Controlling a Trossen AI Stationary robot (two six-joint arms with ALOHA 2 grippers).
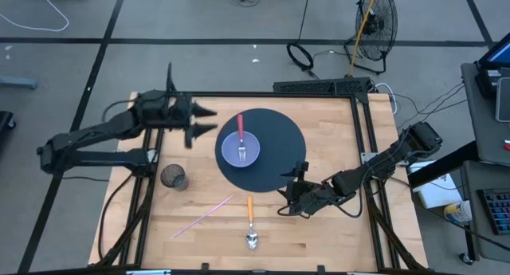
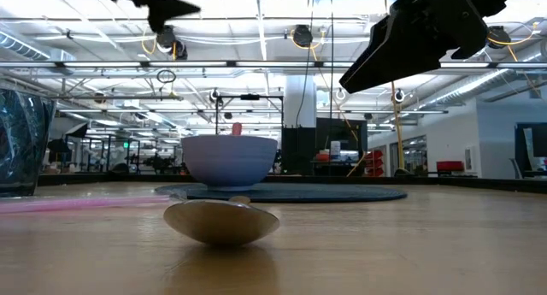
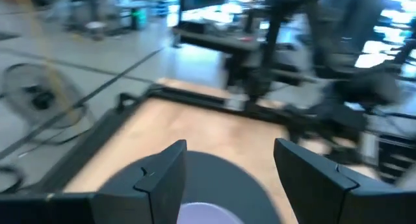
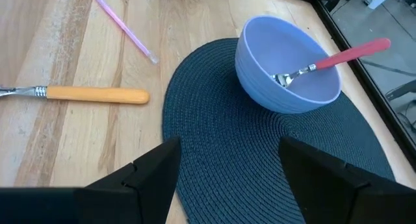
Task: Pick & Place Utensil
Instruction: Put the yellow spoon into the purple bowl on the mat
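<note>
A pale blue bowl (image 1: 240, 150) stands on a dark round placemat (image 1: 275, 143). A red-handled fork (image 4: 351, 54) lies in the bowl, tines on the bottom and handle leaning over the far rim. An orange-handled spoon (image 1: 250, 219) lies flat on the wood near the front edge. My left gripper (image 1: 211, 121) hangs open above the table, left of the bowl, with nothing between its fingers. My right gripper (image 1: 285, 193) stands open over the mat's near right edge, also with nothing between its fingers.
A pink straw (image 1: 203, 215) lies on the wood left of the spoon. A dark glass cup (image 1: 173, 177) stands near the table's left edge. A black frame (image 1: 323, 87) borders the table. Bare wood shows at the far right.
</note>
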